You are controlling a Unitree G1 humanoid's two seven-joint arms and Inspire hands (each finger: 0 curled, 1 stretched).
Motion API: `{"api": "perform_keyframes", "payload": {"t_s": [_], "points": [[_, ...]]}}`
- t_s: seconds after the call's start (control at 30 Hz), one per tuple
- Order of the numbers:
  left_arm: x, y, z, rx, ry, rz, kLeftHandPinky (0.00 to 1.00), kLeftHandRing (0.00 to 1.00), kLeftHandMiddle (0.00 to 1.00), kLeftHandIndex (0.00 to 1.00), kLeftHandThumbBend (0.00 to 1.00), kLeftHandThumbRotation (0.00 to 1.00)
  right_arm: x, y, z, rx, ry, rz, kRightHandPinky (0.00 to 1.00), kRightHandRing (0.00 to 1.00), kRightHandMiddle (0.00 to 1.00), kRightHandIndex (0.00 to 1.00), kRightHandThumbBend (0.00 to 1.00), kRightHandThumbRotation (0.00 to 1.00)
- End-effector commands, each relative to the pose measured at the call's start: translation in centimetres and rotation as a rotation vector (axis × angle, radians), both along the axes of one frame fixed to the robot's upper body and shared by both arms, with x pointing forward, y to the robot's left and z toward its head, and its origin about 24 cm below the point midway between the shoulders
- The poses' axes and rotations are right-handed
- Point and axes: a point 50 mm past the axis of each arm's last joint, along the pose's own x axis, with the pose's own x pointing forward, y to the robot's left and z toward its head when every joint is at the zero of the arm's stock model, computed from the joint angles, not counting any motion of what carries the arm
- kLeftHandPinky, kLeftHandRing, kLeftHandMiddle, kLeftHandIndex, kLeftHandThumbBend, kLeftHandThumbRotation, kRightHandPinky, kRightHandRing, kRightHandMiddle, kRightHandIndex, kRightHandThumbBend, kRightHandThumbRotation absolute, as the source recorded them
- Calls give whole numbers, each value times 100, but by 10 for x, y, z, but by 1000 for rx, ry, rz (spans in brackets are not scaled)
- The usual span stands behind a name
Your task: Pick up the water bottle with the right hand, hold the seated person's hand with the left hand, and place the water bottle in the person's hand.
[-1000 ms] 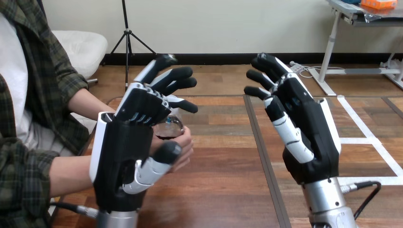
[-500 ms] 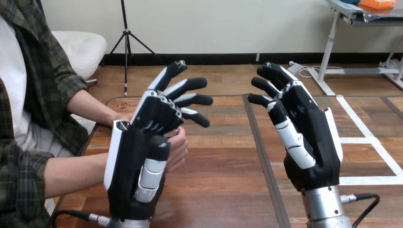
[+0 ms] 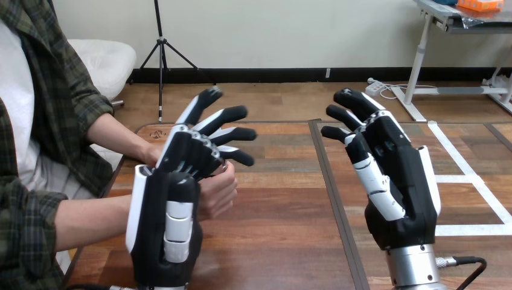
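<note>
Clearly both left hand [image 3: 158, 208] and right hand [image 3: 398, 175] stand spread open, holding nothing; person's hand [image 3: 217, 190] curls behind the left

Wooden table [image 3: 284, 235] — brown (dark seam [image 3: 336, 199])

bright, even light; faint sheen on the table [image 3: 284, 241].

The left hand [image 3: 148, 232] is black, with a white shell [image 3: 134, 205] down its outer edge and white segments on its thumb [image 3: 174, 226]. The right hand [image 3: 398, 181] is the same black with white trim, above a round silver forearm [image 3: 413, 269].
</note>
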Motion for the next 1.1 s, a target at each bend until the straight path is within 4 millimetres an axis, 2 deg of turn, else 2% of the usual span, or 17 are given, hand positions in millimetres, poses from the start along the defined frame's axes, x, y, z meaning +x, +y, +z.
{"api": "perform_keyframes", "payload": {"t_s": [0.0,0.2,1.07], "points": [[3,-9,3,-37,-22,9,53,69,78,88,58,100,2,0,21,-12,-108,-19,70,81,84,77,57,49],[2,-10,2,-44,-8,21,54,69,79,90,55,100,0,-1,21,-10,-100,-34,69,79,83,75,59,50],[-2,-11,-2,-26,16,8,53,67,77,87,59,100,-5,1,17,28,-97,-33,68,79,82,75,63,50]]}}
